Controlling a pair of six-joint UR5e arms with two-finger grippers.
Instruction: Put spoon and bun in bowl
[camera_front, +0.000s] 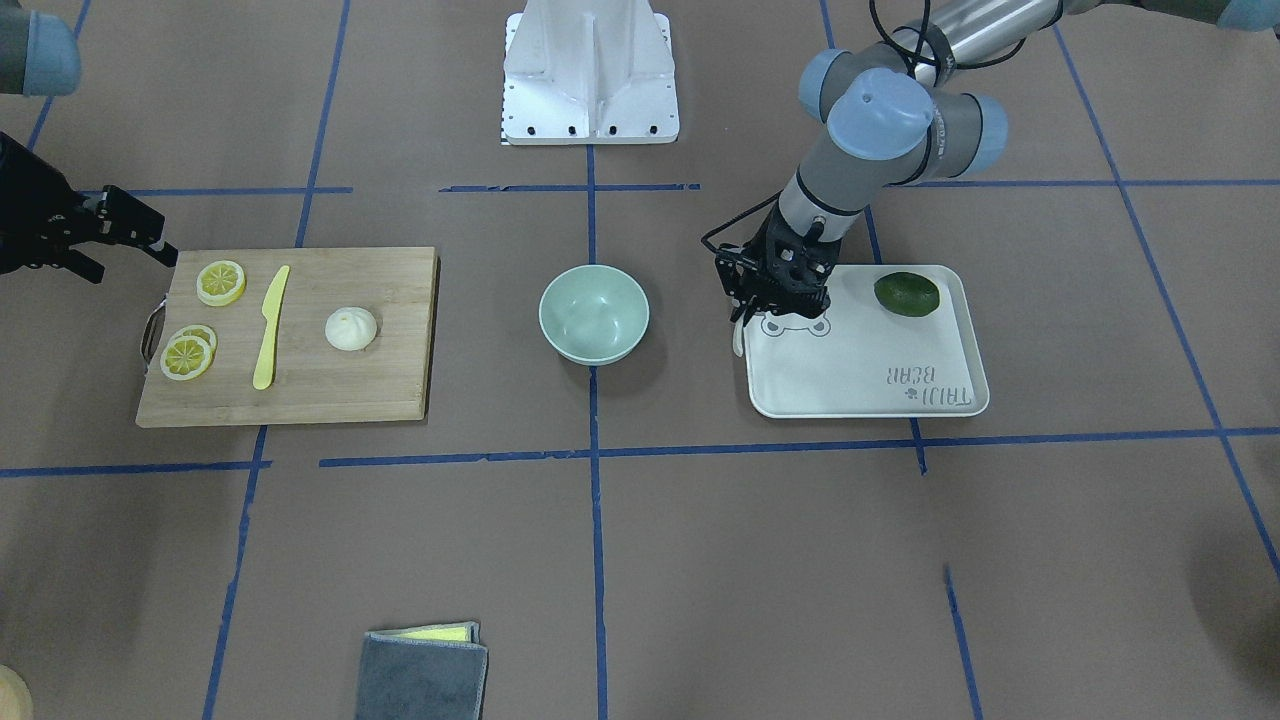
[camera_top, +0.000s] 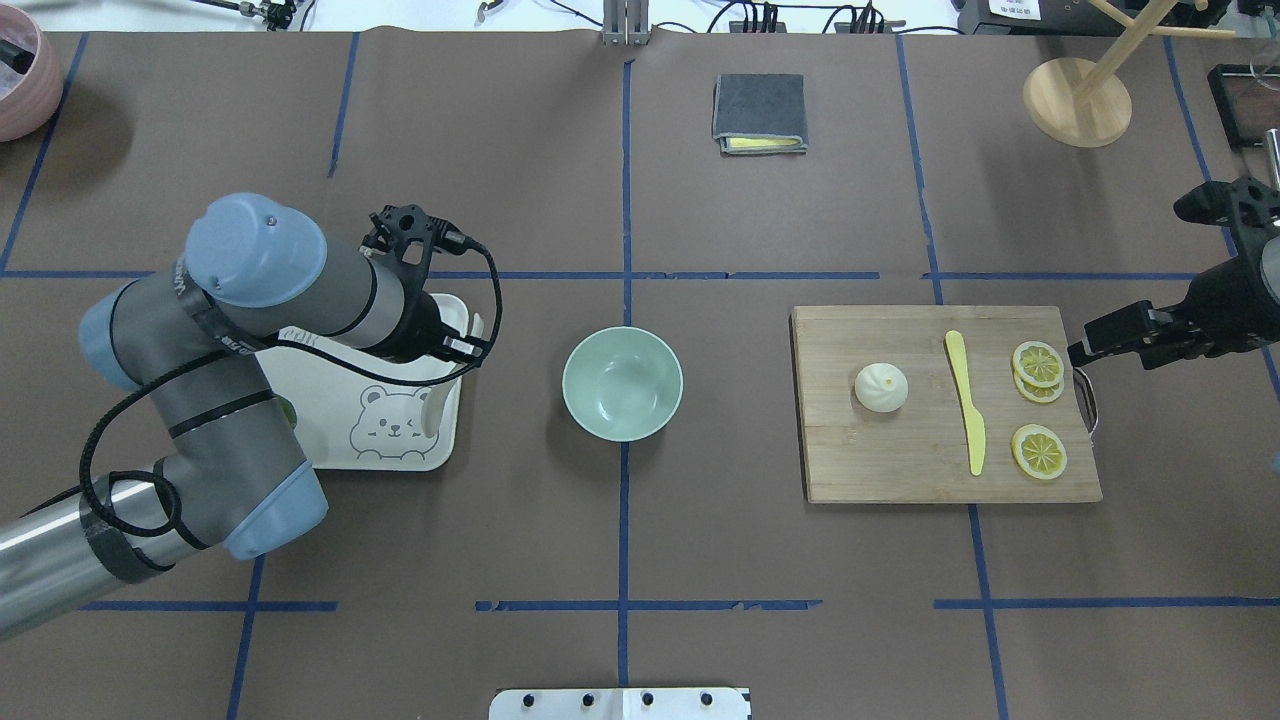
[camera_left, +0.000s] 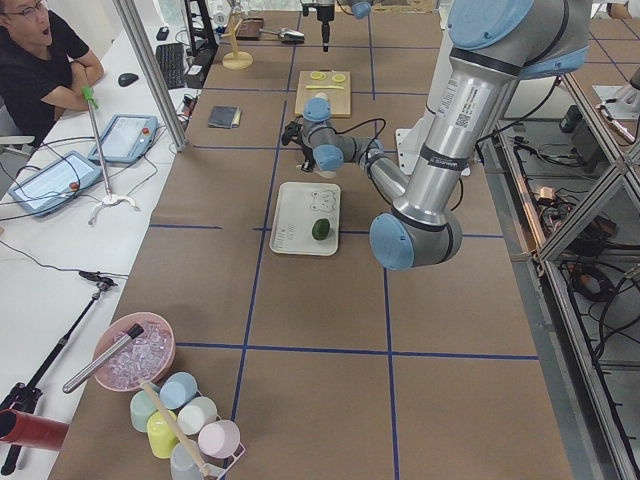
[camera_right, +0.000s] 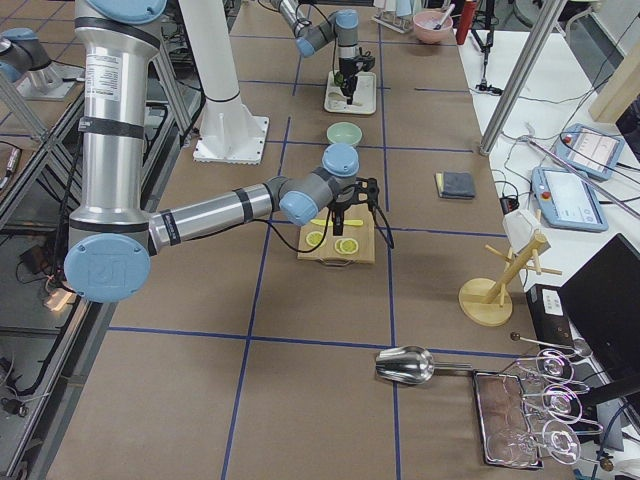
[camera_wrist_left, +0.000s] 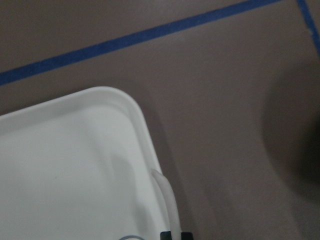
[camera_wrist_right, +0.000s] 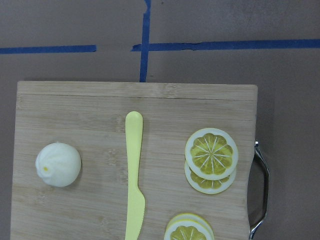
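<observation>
Exterior front-facing | tray (camera_front: 860, 372) print reads BEAR | left fingers (camera_front: 743, 300) at spoon (camera_front: 738, 343), cannot tell if clamped | right fingers (camera_front: 150, 240) apart

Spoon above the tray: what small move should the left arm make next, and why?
Probably move the left gripper over to the bowl, so the spoon can go in. The spoon seems pinched above the tray's edge nearest the bowl, which stands empty beside it.

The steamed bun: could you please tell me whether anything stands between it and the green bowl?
Nothing visible does. The small round white steamed bun sits on the wooden cutting board nearest the pale mint-green bowl, only bare table between; the yellow plastic knife lies on its far side.
</observation>
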